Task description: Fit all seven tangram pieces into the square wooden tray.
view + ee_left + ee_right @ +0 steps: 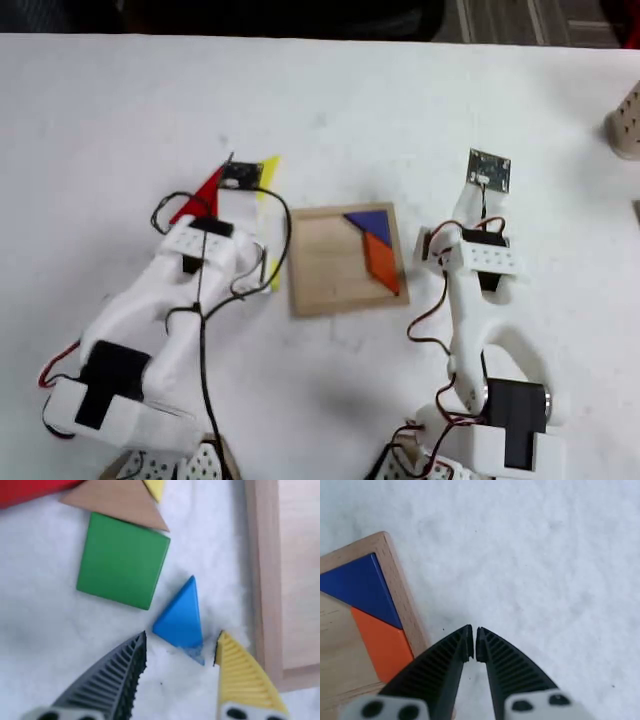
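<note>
**Left jaws open astride light blue triangle (180,620) beside wooden tray (262,580)**

The left jaws are standing open just above the white counter (120,110). One black tip and one yellow tip are sitting on either side of the light blue triangle's wide end. A green square (121,560), a tan triangle (117,502), a red piece (30,490) and a yellow piece (155,487) are lying nearby. The right jaws are hanging closed on nothing, over bare counter at the wooden tray's other side. Inside the wooden tray, a dark blue triangle (357,587) and an orange piece (382,647) are lying side by side along one wall.

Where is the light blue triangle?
In the left wrist view, the light blue triangle lies between the green square and the tray, by the open left gripper.
</note>
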Controlling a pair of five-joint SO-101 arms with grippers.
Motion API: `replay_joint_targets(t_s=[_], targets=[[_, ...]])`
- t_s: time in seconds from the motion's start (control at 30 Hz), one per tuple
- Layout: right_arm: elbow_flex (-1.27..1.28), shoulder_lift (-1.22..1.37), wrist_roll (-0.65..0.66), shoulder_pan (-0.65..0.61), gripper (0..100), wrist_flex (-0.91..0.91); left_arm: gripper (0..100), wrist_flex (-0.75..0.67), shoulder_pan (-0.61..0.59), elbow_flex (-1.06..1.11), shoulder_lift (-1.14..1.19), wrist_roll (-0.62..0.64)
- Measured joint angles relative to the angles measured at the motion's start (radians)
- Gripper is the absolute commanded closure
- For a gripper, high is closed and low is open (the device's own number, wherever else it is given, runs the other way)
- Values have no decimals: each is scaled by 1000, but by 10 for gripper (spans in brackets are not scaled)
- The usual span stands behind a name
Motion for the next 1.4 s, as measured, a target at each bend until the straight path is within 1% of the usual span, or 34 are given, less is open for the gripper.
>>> replay_joint_targets(t_s=[0.23,0.43,0.57,0.83,0.97,1.03,1.2,1.4], targets=[[0,0,0,2,981,0,756,-2,0,-8,3,14],[0,0,0,2,981,0,845,-14,2,-8,3,18],[0,0,0,0,981,0,838,-44,3,-8,3,18],[0,0,0,0,981,0,834,-46,3,-8,3,-23],[0,0,0,2,981,0,754,-46,3,-8,3,-25],[0,0,0,0,981,0,737,-46,3,-8,3,-61],[3,0,0,2,981,0,737,-46,3,-8,3,-140],[9,0,0,2,981,0,734,-52,3,-8,3,-150]])
